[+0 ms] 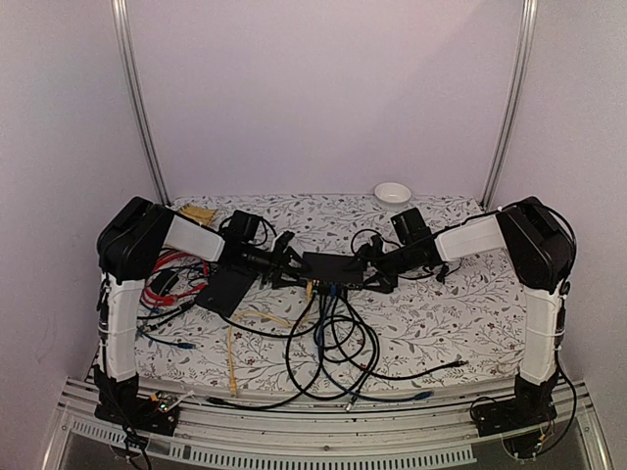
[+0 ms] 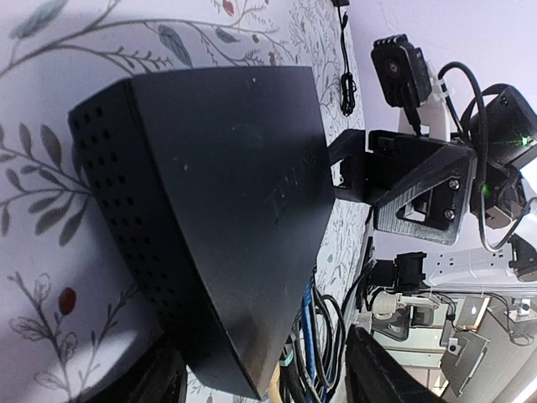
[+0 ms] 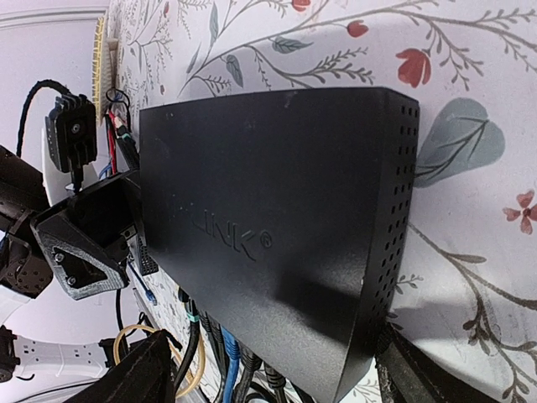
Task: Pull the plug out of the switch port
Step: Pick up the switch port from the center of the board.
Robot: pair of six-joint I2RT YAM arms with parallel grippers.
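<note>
The switch (image 1: 330, 266) is a flat black box lying mid-table between both grippers. Several plugs sit in the sockets on its near edge, among them a blue one (image 3: 228, 348) and a black one with a teal band (image 3: 193, 323); their cables (image 1: 323, 313) trail toward the table's front. My left gripper (image 2: 264, 382) is open, one finger (image 2: 143, 378) by the vented left end, the other (image 2: 386, 369) out past the blue cable (image 2: 309, 336). At the switch's right end my right gripper (image 3: 277, 382) stands open, its fingers (image 3: 134, 369) either side of that corner. Neither gripper holds anything.
A thin black slab (image 1: 227, 290) lies left of the switch beside red wires (image 1: 162, 279). Yellow cable (image 1: 231, 357) and black loops (image 1: 343, 362) cover the front of the flowered mat. A white bowl (image 1: 393, 193) sits at the back. Beyond the front edge there is a white slotted grille (image 2: 470, 269).
</note>
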